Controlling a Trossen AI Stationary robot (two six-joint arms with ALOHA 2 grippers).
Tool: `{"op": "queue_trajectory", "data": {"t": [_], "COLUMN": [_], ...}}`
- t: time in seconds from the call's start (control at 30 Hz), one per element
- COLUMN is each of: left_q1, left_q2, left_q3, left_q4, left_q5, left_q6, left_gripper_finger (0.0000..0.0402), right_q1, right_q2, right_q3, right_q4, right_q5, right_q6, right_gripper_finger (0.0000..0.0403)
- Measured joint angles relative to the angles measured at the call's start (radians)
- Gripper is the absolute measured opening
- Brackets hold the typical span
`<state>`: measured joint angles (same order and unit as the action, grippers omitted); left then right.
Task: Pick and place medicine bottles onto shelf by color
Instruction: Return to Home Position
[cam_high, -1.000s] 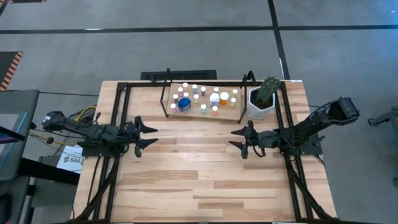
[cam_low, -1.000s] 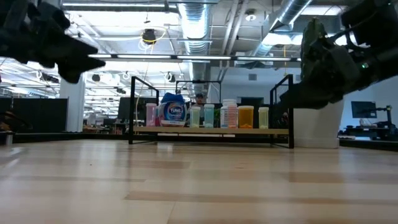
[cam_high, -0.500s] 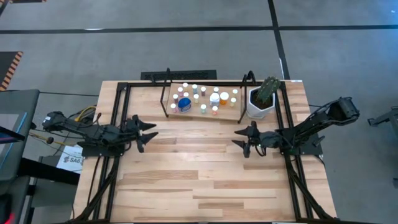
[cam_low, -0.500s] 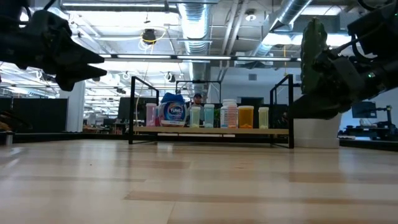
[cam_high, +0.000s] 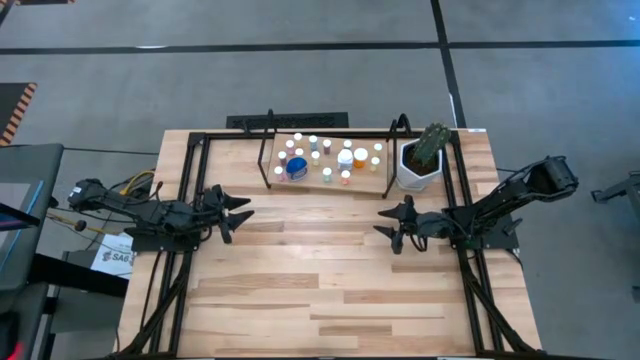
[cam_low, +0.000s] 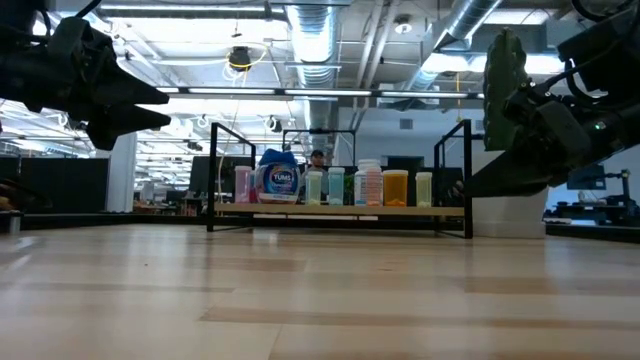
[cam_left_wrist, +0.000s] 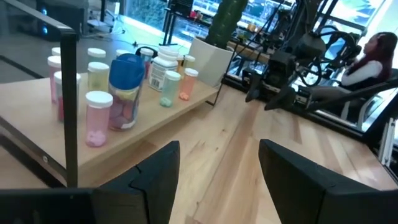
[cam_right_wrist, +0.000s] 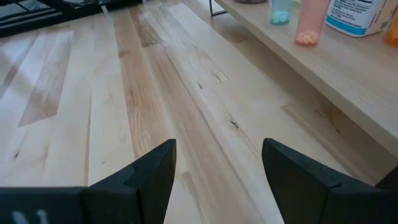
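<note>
Looking straight down: left hand (cam_high: 242, 211) sits low over the counter's (cam_high: 300, 290) left side, fingers spread, nothing between them, tips aimed inward. Right hand (cam_high: 384, 221) mirrors it on the right side, likewise spread and empty, well apart from the left. Shelf (cam_high: 367, 181) stands at the far edge between them. The medicine bottles (cam_high: 325, 158) all stand on its board, the blue bottle (cam_high: 296, 167) toward the left end. White pot (cam_high: 418, 170) with green plant is just beside the shelf's right end.

Low view: bottles upright in a row, orange bottle (cam_low: 396, 188) toward the right. Both arms hang above bare wood. Ceiling pipes (cam_low: 310, 30) and strip lights behind.

Left wrist view: own fingers parted. Pink bottle (cam_left_wrist: 96, 118) is nearest on the board, the blue one just behind. A seated person (cam_left_wrist: 367, 53) is beyond the counter.

Right wrist view: fingers parted over pale planks. The shelf edge carries a teal bottle (cam_right_wrist: 281, 11) beside a salmon bottle (cam_right_wrist: 309, 25).
</note>
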<state>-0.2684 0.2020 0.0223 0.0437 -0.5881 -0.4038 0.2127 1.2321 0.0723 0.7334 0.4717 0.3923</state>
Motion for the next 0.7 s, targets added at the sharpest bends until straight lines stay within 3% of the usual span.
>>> {"op": "queue_trajectory", "data": {"t": [0.4, 0.7], "left_q1": [0.0, 0.0], "left_q2": [0.0, 0.0], "left_q3": [0.001, 0.002], "left_q4": [-0.003, -0.003], "left_q5": [0.004, 0.005], "left_q6": [-0.006, -0.008], "left_gripper_finger": [0.0208, 0.0208], "right_q1": [0.0, -0.005], "right_q2": [-0.004, -0.217], "right_q3": [0.0, 0.001], "right_q4": [-0.007, -0.164], "right_q5": [-0.001, -0.002], "right_q6": [0.0, 0.001], "right_gripper_finger": [0.026, 0.026]}}
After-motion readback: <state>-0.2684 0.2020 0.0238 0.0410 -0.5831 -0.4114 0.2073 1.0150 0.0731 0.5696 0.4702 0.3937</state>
